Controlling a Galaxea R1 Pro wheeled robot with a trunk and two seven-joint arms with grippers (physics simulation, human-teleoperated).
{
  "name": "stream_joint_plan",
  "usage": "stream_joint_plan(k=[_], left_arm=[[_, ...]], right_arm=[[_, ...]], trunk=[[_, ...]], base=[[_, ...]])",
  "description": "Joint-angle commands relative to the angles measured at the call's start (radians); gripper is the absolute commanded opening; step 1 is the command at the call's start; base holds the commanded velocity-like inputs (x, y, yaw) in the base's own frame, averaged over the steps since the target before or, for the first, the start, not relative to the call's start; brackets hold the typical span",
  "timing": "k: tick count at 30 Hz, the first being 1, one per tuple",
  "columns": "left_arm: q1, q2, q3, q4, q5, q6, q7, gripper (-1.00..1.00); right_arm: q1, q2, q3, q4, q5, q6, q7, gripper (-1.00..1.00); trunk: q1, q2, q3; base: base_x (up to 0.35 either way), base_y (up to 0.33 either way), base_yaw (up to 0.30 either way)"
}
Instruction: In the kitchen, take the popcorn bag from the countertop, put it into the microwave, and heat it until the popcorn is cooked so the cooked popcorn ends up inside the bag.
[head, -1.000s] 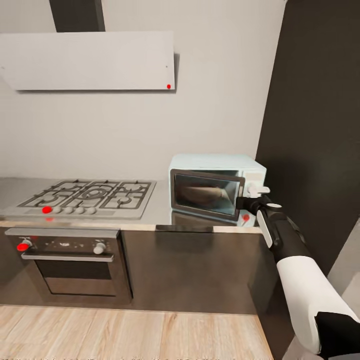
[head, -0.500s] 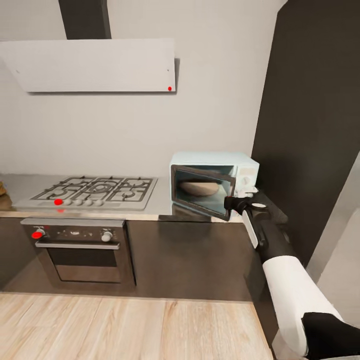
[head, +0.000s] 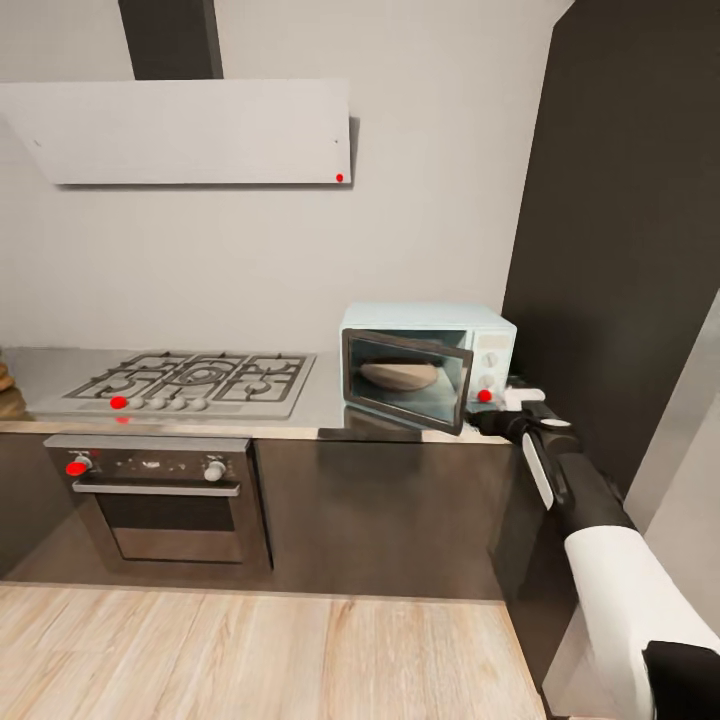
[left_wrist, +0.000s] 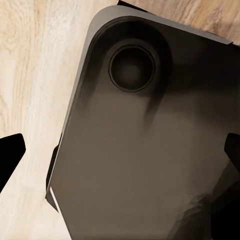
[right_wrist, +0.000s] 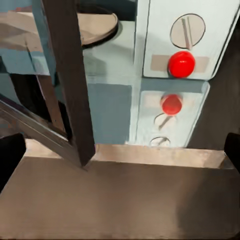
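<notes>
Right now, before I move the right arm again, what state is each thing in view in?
microwave: door ajar, swung part-way open; red indicator dot showing on its panel.
turntable plate: inside the microwave, bare as far as can be seen.
gas hob: red dot at its front knobs, no pots.
oven: door shut, red dot at its left knob.
right gripper: jaws apart, holding nothing, beside the microwave's panel.

My right gripper (head: 508, 405): fingertips too small in head view, jaw spacing unreadable; in right wrist view only dark finger tips (right_wrist: 11, 159) cut by frame edges.
Microwave (head: 428, 365) door ajar, hides part of cavity; tan shape on turntable (head: 398, 375) too blurred to name.
Brown object (head: 6, 385) cut off at counter's far end.
Left wrist view: dark rounded panel (left_wrist: 145, 140), cropped, unidentifiable.
</notes>
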Motion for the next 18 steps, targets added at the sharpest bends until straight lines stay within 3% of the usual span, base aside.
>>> stream_joint_plan(k=[1,5,6,10,18], left_arm=[[0.000,0.000,0.007,-0.001,0.000,-0.001,0.000,1.00],[0.000,0.000,0.007,-0.001,0.001,-0.001,0.000,1.00],[0.000,0.001,0.008,-0.001,0.003,-0.001,0.000,1.00],[0.000,0.000,0.007,-0.001,0.000,0.000,0.000,1.00],[0.000,0.000,0.006,-0.001,-0.003,0.001,-0.002,1.00]], right_arm=[[0.002,-0.016,-0.003,-0.001,0.009,0.003,0.012,1.00],[0.007,-0.128,-0.014,-0.018,0.009,-0.004,0.017,1.00],[0.007,-0.136,-0.022,-0.026,0.008,-0.004,0.017,1.00],[0.007,-0.135,-0.026,-0.034,0.008,-0.006,0.015,1.00],[0.007,-0.121,-0.024,-0.037,0.005,-0.008,0.010,1.00]], trunk=[[0.000,-0.001,-0.001],[0.000,-0.001,-0.001],[0.000,-0.001,-0.001],[0.000,-0.001,-0.001],[0.000,-0.001,-0.001]], base=[[0.000,0.000,0.000],[0.000,0.000,0.000],[0.000,0.000,0.000],[0.117,0.000,0.000],[0.310,0.000,0.000]])
